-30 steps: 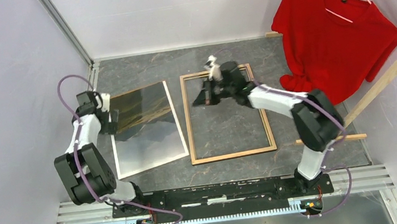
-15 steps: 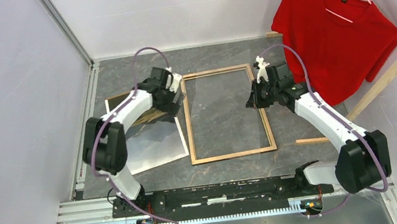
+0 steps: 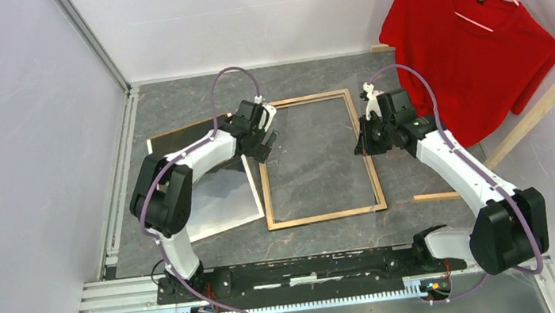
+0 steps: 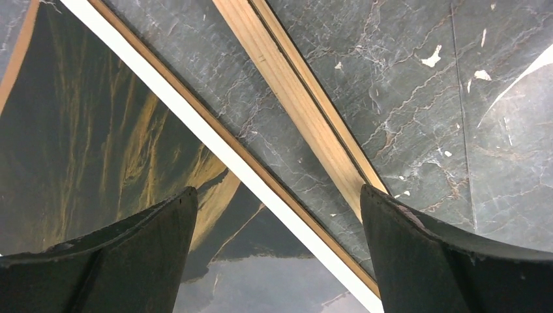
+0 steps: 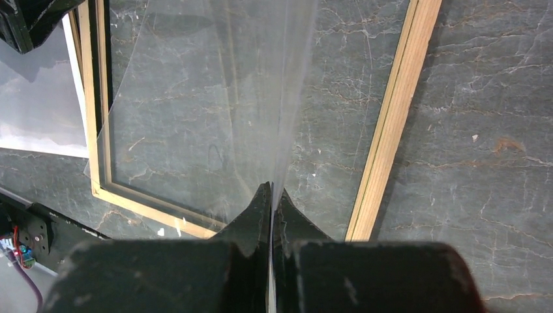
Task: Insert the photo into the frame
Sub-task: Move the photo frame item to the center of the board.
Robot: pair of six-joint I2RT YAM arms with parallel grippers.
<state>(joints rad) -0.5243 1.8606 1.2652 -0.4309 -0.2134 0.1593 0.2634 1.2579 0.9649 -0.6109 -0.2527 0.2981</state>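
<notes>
Overhead, the left gripper (image 3: 270, 137) hangs empty, jaws spread wide, above the left rail of the frame (image 3: 325, 216), the photo (image 3: 220, 205) just to its left (dark sky at the far end), both lying lengthwise away from the bases; the right gripper (image 3: 360, 147) pinches the clear sheet (image 5: 215, 117) beside the right rail.

No legible text, label, brand, number or sign on anything in these three views.
</notes>
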